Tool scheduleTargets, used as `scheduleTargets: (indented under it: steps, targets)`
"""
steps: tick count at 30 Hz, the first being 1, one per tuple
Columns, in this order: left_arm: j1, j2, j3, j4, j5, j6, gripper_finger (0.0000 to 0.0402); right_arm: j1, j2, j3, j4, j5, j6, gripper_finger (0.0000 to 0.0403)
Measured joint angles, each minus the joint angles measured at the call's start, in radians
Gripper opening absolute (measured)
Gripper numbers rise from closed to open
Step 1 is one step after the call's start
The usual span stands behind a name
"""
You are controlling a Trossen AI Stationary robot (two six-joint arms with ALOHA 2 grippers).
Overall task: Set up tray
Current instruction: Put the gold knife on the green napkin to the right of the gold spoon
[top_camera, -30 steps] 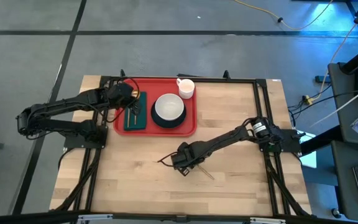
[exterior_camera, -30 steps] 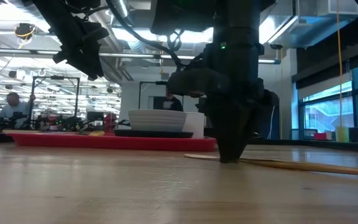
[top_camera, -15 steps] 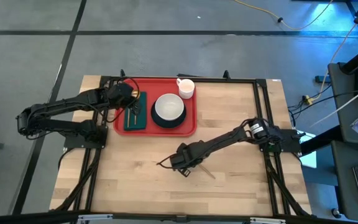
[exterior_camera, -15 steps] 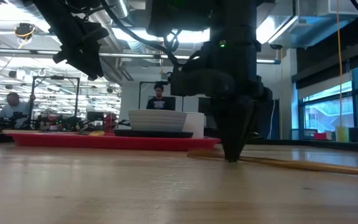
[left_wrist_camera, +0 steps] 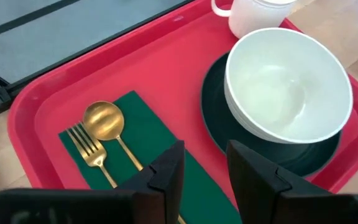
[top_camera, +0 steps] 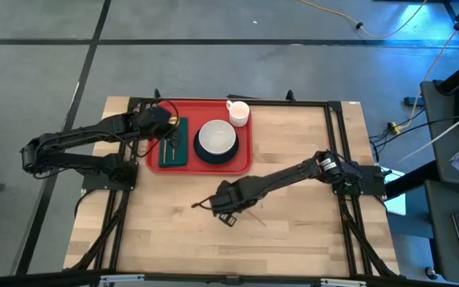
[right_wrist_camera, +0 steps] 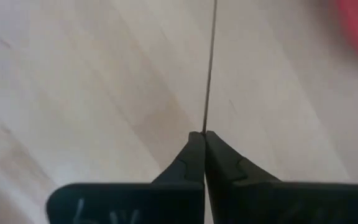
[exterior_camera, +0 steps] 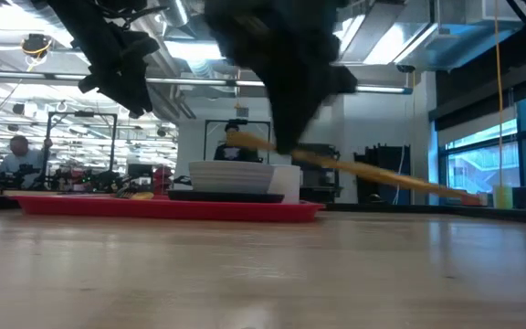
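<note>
The tray (top_camera: 200, 134) is sitting at the far left-centre of the bench (top_camera: 293, 223); the right gripper (top_camera: 223, 209) is holding a thin gold utensil (exterior_camera: 373, 171) clamped between its fingers, clear of the bench; the left gripper (left_wrist_camera: 205, 169) is hovering over the tray's green napkin (left_wrist_camera: 146, 147), fingers narrowly apart and holding nothing.

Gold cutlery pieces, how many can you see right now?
3: a fork and a spoon lying side by side on the green napkin in the tray, plus a thin utensil held by the right gripper above the table.
</note>
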Motion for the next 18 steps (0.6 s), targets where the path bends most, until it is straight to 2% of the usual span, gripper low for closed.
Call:
scheduleTargets:
  steps: [9, 15, 18]
  targets:
    - [-0.056, -0.118, 0.0, 0.009, -0.105, -0.006, 0.0113, -0.062, -0.003, 0.233, -0.013, 0.087, -0.088, 0.0001]
    - [-0.127, -0.237, 0.0, 0.01, -0.073, -0.02, 0.0113, -0.121, -0.004, 0.371, -0.02, 0.211, -0.229, 0.0001]
    - [-0.183, -0.284, 0.0, 0.01, -0.074, -0.021, 0.0113, -0.159, -0.039, 0.361, 0.029, 0.256, -0.286, 0.0001]
